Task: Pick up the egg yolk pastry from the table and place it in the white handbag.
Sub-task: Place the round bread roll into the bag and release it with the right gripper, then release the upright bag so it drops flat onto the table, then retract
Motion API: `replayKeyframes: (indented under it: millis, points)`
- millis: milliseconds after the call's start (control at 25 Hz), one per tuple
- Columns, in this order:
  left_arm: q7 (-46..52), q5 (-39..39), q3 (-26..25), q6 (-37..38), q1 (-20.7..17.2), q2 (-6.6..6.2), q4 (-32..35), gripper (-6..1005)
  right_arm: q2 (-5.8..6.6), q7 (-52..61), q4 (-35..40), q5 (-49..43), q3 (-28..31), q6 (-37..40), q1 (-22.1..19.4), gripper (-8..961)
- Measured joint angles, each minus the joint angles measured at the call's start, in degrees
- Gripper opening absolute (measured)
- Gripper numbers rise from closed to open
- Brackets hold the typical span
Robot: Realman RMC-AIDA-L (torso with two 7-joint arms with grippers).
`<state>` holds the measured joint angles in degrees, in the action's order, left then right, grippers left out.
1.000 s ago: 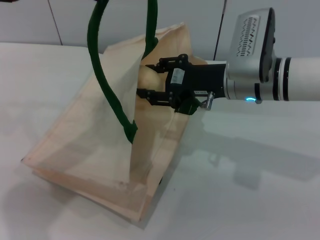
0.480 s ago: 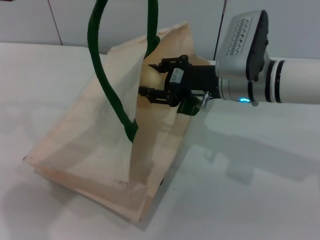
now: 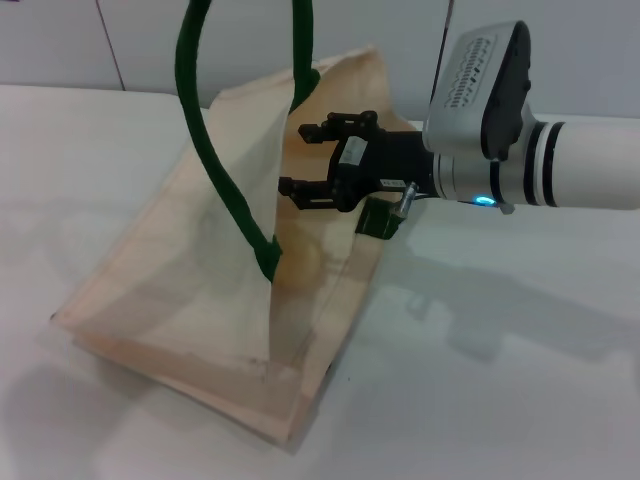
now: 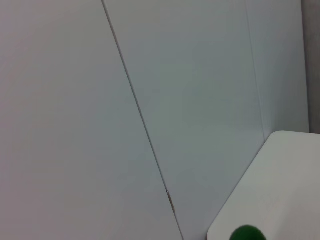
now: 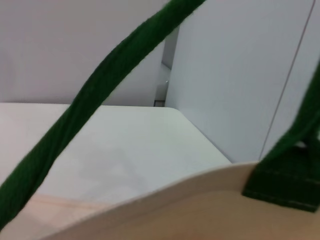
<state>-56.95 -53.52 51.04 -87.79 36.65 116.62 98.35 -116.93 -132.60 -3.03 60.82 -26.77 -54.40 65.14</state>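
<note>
The white handbag [image 3: 170, 290] stands tilted on the table, its mouth held up by its dark green handles [image 3: 205, 150], which run out of the top of the head view. My right gripper [image 3: 300, 158] is open and empty at the bag's mouth. The egg yolk pastry [image 3: 301, 262] shows as a pale yellow round shape inside the bag, below the gripper, seen through the open mouth. The right wrist view shows the bag's rim [image 5: 190, 200] and a green handle [image 5: 90, 115]. My left gripper is out of view; the left wrist view shows only a green handle tip [image 4: 247, 234].
The white table [image 3: 500, 400] spreads around the bag, with a grey panelled wall [image 3: 80, 40] behind it. My right arm [image 3: 560, 175] reaches in from the right above the table.
The pastry has left my right gripper's fingers and now lies lower down inside the bag. The gripper has opened and stays at the bag's mouth. The bag shifted slightly.
</note>
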Motion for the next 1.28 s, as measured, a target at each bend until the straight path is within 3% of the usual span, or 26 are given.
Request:
replayKeyframes:
  millis: [160,880,960,1120,1280]
  points:
    - [0.0,0.0,-0.1,0.0,0.0,-0.05,0.0,119,0.09,0.9,-0.1,-0.1,0.5,1.0,0.0,759]
    - [-0.4,-0.5,-3.2,0.1,-0.7,-0.18,-0.8,285,0.74,6.6,3.7,-0.3,0.7,1.6,-2.8,766]
    - [-0.5,-1.1,-3.3,0.2,-0.7,-0.16,-1.1,339,0.79,7.6,4.1,-0.4,0.6,1.6,-3.3,766]
    - [-3.5,-4.8,-3.9,0.2,-1.1,-0.14,-4.8,448,0.91,9.8,6.9,-0.6,0.4,1.4,-5.8,766]
    - [-8.1,-10.2,-5.4,0.3,-1.7,-0.12,-10.6,447,0.94,13.4,13.0,-0.6,0.4,-1.2,-9.7,765]
